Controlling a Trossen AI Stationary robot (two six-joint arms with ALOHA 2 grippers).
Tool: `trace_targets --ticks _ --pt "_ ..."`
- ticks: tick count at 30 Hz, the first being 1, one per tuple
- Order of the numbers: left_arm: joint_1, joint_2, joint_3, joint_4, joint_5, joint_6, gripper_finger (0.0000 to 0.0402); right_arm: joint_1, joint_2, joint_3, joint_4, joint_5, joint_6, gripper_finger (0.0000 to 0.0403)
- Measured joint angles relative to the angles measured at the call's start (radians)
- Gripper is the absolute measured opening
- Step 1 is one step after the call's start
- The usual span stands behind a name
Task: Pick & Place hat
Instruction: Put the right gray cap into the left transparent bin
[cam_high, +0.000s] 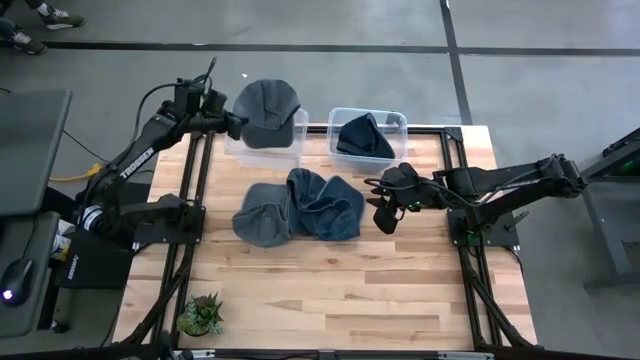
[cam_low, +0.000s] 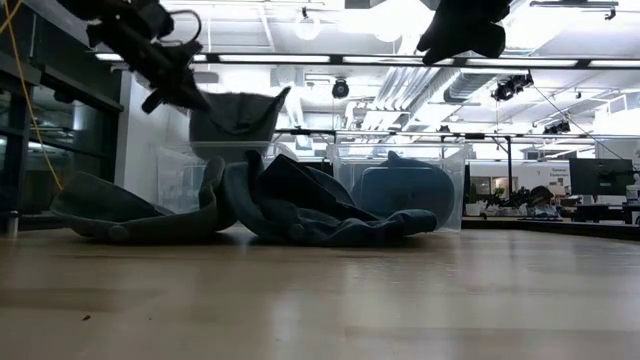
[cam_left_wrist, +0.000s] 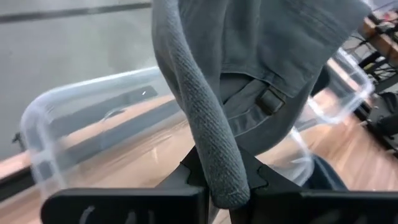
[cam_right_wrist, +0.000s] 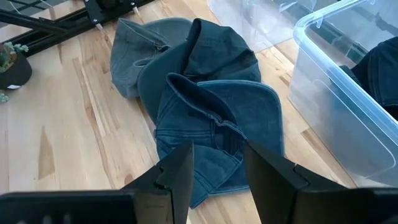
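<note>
A grey hat (cam_high: 266, 110) hangs in the air over the left clear bin (cam_high: 232, 152), with my left gripper (cam_high: 237, 122) shut on its left side. The right clear bin (cam_high: 402, 121) holds a dark blue hat (cam_high: 362, 137). On the table in front of the bins lie a grey hat (cam_high: 262, 218) and dark blue hats (cam_high: 325, 203) in a heap, overlapping. My right gripper (cam_high: 385, 213) hovers open just right of the heap, above the table, with nothing between its fingers (cam_right_wrist: 180, 177). My left gripper pinches the grey hat's thick, stiff curved edge (cam_left_wrist: 214, 158) between its two fingers. The fingers come from the table's left side, slanting down. The hat stands out beyond the fingers, lifted clear above the left bin (cam_low: 180, 175), its crown (cam_low: 235, 115) sagging slack.
A small potted plant (cam_high: 202, 315) stands near the table's front left corner. Black frame rails (cam_high: 190, 190) run along the left and right sides of the wooden top. The near half of the table (cam_high: 350, 290) is bare wood.
</note>
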Motion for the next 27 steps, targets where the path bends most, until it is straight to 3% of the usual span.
trace_targets --ticks 18,27 --pt "0.020 0.160 -0.013 0.012 0.005 0.024 0.0017 0.000 0.000 0.000 0.000 -0.002 0.011 0.0135" --pt "0.020 0.187 -0.013 -0.023 -0.003 0.018 0.0085 0.000 0.000 0.000 -0.001 -0.011 0.022 0.0135"
